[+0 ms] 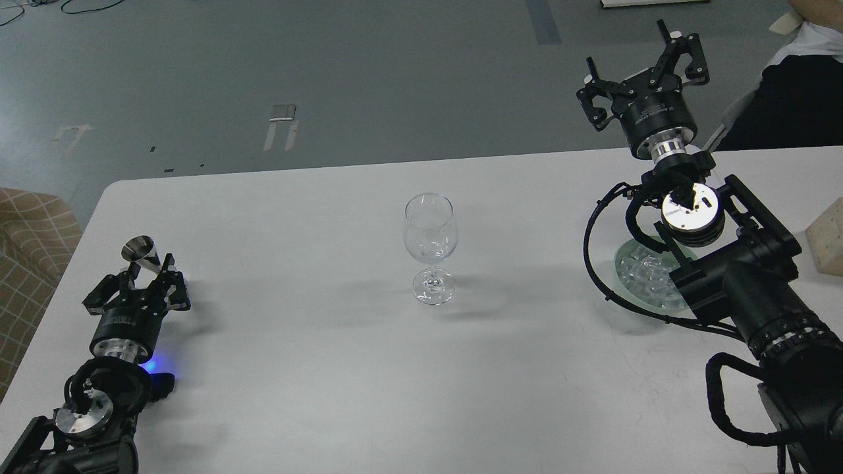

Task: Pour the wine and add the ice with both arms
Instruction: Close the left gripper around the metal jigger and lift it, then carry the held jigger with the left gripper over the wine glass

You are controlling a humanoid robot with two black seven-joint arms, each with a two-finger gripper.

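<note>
steel cup (140, 252) pinched in left gripper (146, 284), low over white table (296, 368) at left. wine glass (430, 247) upright mid-table, apart from both arms. right gripper (642, 69) raised beyond far edge, fingers spread, holding nothing. ice (642, 271) in clear dish (625, 280) under right arm.

white table (316, 368) — wine glass (430, 247) centre | glass dish (642, 280) with ice (649, 270) right | beige block (828, 237)
</note>
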